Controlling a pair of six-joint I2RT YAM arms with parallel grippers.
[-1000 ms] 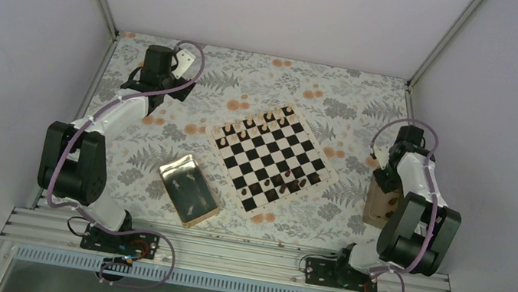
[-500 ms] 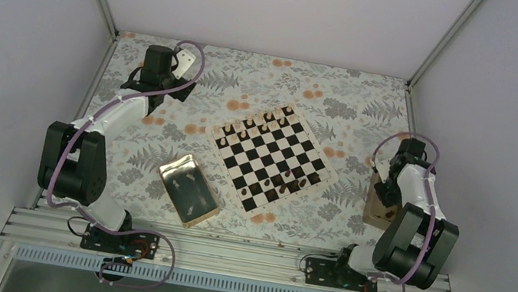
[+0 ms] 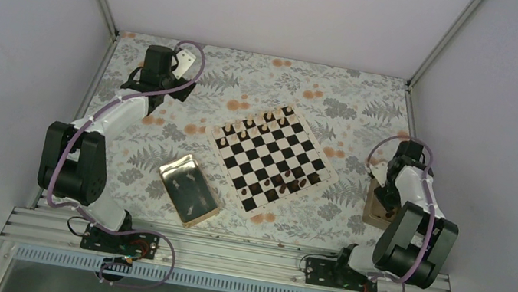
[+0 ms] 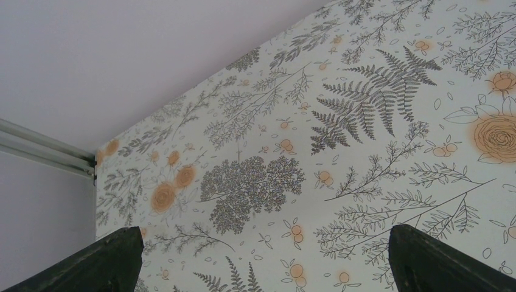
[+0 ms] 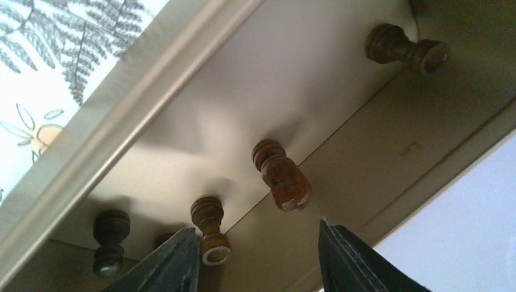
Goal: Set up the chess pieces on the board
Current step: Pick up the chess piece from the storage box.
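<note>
Black-and-cream checkered wooden board [image 3: 272, 159] sits mid-frame overhead, tiny wooden chess pieces [image 3: 287, 174] along two edges; the right wrist and overhead views show dark pieces [image 5: 282, 175] lying in the tan open box [image 5: 140, 103], right gripper [image 5: 258, 267] spread empty; left gripper [image 4: 261, 267] gapes over floral cloth [image 4: 341, 121]

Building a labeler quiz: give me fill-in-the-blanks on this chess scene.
1. The right gripper hovers over dark pieces lying in the tan ____.
2. The left gripper is ____, nothing between its fingers.
3. In the top view, the gold tray sits ____ of the board.
Missing words: box; open; left.
</note>
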